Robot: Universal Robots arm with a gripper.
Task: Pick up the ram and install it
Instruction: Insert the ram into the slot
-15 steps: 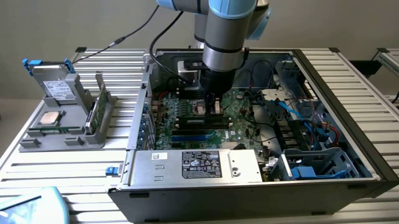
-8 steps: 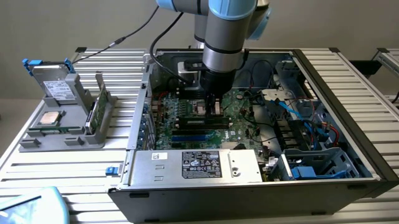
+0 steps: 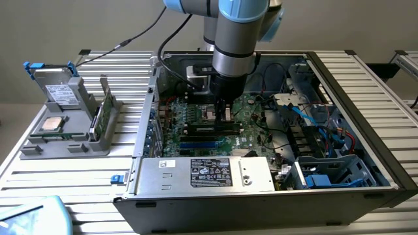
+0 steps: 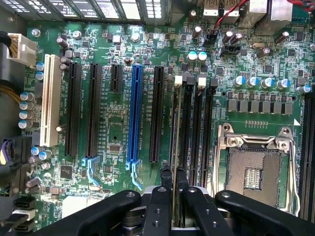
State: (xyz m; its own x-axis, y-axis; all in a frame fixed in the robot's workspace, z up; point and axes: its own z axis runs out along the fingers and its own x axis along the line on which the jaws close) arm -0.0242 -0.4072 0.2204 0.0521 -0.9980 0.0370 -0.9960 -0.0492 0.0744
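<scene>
Jaws were clamped on the ram [image 4: 175,147], which stood edge-on along the memory slots [image 4: 204,132], just beside the empty processor socket [image 4: 253,169] on the motherboard [image 4: 113,128], inside the open computer case [image 3: 261,210] on the tabletop [image 3: 58,171].

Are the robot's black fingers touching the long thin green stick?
Touching. In the wrist view the black fingers pinch the thin dark-green ram stick from both sides, with no gap showing.
</scene>
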